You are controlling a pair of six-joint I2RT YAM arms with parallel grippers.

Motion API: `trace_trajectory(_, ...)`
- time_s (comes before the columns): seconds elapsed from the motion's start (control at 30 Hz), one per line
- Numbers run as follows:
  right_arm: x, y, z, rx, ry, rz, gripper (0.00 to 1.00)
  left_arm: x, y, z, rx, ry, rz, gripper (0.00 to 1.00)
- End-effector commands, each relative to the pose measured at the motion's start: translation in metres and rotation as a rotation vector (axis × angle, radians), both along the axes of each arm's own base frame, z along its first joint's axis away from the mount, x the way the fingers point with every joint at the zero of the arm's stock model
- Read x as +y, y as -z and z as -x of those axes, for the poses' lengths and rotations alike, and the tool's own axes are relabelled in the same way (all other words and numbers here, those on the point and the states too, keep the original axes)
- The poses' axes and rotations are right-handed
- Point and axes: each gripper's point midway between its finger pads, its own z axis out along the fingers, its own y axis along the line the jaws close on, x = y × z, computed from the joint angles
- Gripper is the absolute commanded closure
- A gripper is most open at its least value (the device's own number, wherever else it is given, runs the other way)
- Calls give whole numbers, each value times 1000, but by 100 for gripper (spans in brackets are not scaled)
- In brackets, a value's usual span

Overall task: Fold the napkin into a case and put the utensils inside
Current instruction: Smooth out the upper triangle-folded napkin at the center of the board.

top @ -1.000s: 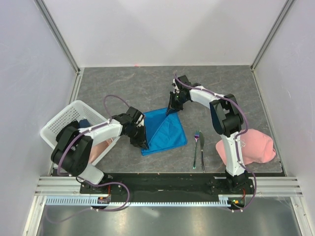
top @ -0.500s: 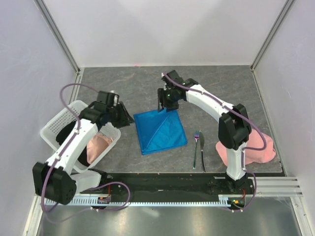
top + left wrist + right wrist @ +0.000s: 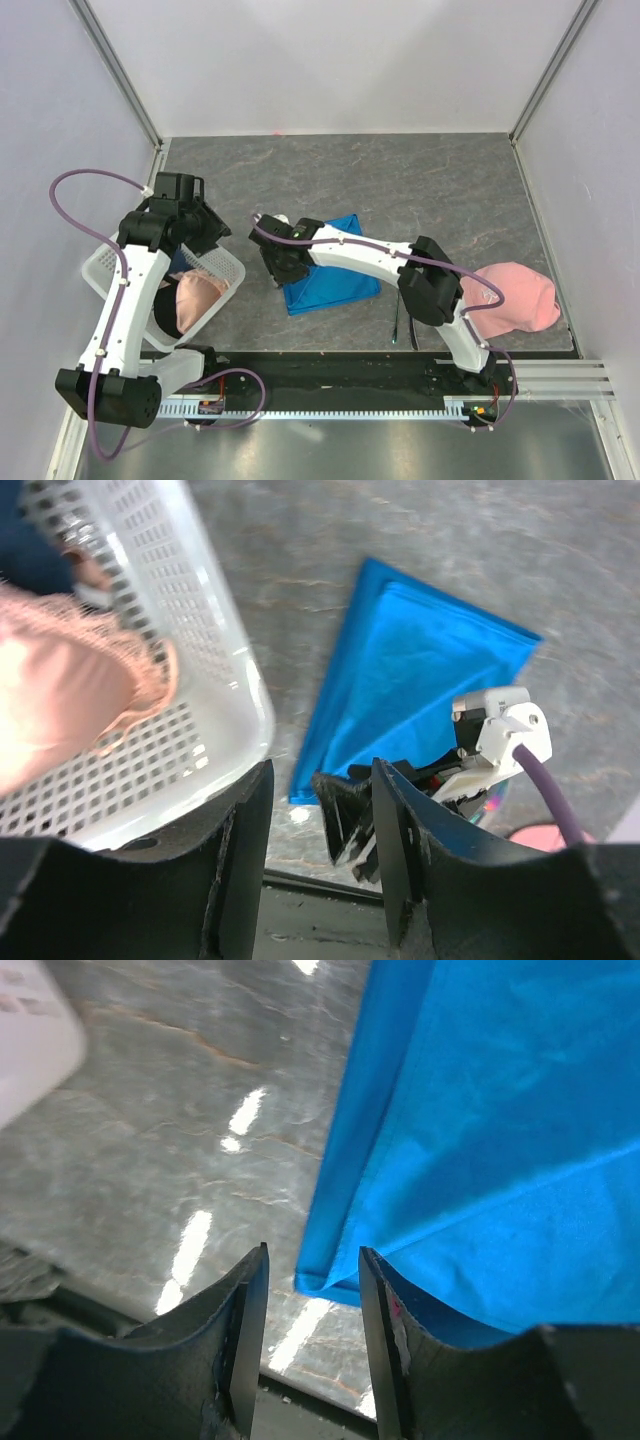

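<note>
the right gripper (image 3: 312, 1256) hangs low with its two dark fingers (image 3: 245, 1340) spread apart and nothing clamped between them. seen through the gap, the near left corner of the bright blue thin fabric napkin (image 3: 480, 1140) lies flat just under the fingertips; whether they touch the cloth cannot be told. the napkin is folded into layers, with a crease line running across it, and it rests on the grey marbled tabletop (image 3: 400, 190) in front of the arms, roughly midway between them. the right arm reaches far across to its left, and its white links pass over the middle of the napkin in the top view.

the left gripper (image 3: 322, 770) is released too, its jaws parted and empty. it is raised off the table beside the white perforated plastic basket (image 3: 215, 650), well apart from the napkin and looking down on both. a pale pink mesh-edged cloth (image 3: 50, 700) lies inside the basket.

the slim shiny metal fork and knife (image 3: 396, 330) lie on the tabletop to the right of the napkin, not on or in it; only their near ends show below the right arm. a second pale pink bunched cloth (image 3: 520, 295) sits at the table's right edge, near the right arm's base.
</note>
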Motion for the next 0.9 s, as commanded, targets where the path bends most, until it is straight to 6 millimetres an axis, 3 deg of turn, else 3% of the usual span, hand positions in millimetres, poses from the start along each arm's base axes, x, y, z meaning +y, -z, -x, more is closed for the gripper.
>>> trace_trajectory(0.0, 0, -3, -9, -61, 78, 42, 52, 13, -7, 10, 34, -116, -13, 48)
trace_trajectory(0.2, 8, 20, 7, -36, 68, 74, 53, 18, 9, 20, 104, -172, -29, 48)
trace_trajectory(0.63, 4, 49, 26, -26, 61, 143, 54, 10, 12, 26, 109, -131, -29, 48)
trace_trajectory(0.77, 3, 45, 29, -44, 60, 151, 54, 9, 12, 27, 107, -126, -31, 48)
trace_trajectory(0.87, 6, 29, 26, -66, 64, 127, 54, 9, 13, 28, 110, -123, -32, 48)
